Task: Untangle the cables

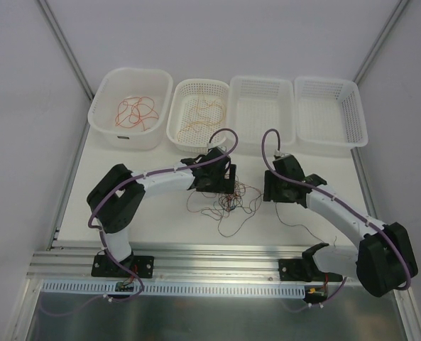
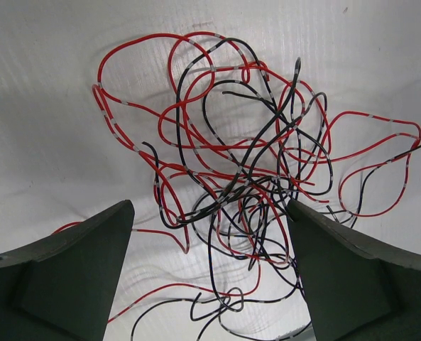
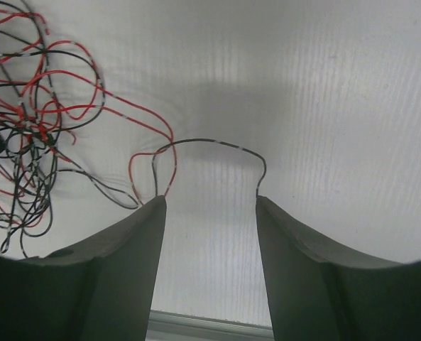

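Far left, the tub [image 1: 127, 139] holds loose red strands [image 1: 135, 110]; the basket [image 1: 189, 142] beside it holds orange strands [image 1: 199, 114].

Your left gripper [image 2: 210, 213] hangs over the tangled red-and-black cables [image 2: 245, 163] mid-table [image 1: 160, 213], jaws spread wide, straddling the tangle and clamping nothing.

Your right gripper [image 3: 210, 202] sits just right of the tangle, jaws also apart. One black strand [image 3: 210, 144] arcs between its fingertips, ungripped.

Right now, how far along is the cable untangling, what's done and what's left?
Done: some red cables lie in the left tub, orange cables in the next basket. In hand: nothing gripped; the left gripper is open over the tangle, the right gripper open beside it, a black strand arcing past its fingertips. Left: that knot of red and black wires on the table.
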Motion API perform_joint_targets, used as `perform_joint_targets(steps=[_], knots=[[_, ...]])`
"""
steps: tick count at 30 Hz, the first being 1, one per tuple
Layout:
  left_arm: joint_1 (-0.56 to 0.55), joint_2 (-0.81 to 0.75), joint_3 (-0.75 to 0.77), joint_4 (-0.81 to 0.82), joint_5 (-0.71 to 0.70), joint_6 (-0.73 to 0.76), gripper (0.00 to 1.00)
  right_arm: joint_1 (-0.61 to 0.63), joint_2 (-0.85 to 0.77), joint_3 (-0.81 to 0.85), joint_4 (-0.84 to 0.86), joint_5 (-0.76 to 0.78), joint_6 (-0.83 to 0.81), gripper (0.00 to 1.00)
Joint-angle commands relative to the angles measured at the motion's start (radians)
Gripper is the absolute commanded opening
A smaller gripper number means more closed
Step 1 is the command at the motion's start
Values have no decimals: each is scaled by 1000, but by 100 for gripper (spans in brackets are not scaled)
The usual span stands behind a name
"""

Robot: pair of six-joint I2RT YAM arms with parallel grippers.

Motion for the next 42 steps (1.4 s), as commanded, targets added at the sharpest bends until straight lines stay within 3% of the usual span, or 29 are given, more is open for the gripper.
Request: perform_joint_targets(steps=[1,5,17,20,22,23,27,33,42], knots=[[-9,-6,34,-5,-19,3,89,28,-21,55,45,-57,-97,57],[-9,-1,32,-5,-22,3,88,54,50,114,71,-106,-204,56],[-6,25,31,-5,-35,-14,83,61,288,190,212,-187,-280,45],[-4,32,31,-8,-43,-17,80,59,321,180,236,-191,-267,36],[-1,35,29,-11,-48,-17,78,59,315,174,242,-188,-263,23],[3,38,26,-11,-54,-17,77,58,303,169,236,-180,-260,14],[26,45,5,-17,-54,-17,72,56,181,189,158,-155,-276,1],[72,25,-44,-40,-60,-22,58,24,-33,273,-47,-132,-290,1],[181,-73,-151,-83,-91,-14,50,-73,-289,563,-294,-69,-307,1]])
